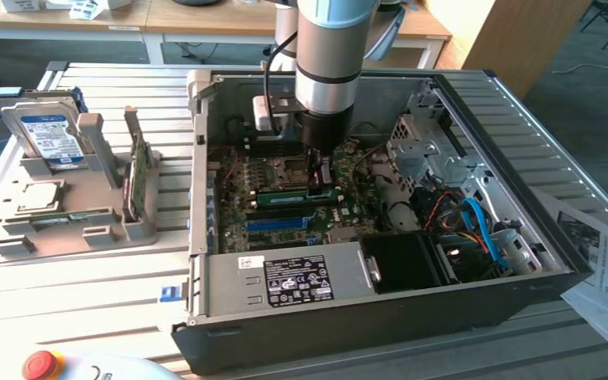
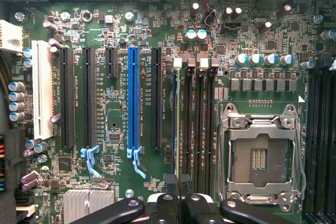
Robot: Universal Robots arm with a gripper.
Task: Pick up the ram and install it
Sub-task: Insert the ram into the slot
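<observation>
Green ram (image 1: 295, 194) is pinched in the closed pincer (image 2: 178, 184). Any tilt against the motherboard (image 2: 113, 108) could crack it.

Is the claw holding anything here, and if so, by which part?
The claw is shut on the ram, pinching its upper long edge, nearer the end on the exterior view's right.

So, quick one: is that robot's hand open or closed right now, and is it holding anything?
Fingers: closed, gripping the ram on its edge, down inside the computer case.
</observation>
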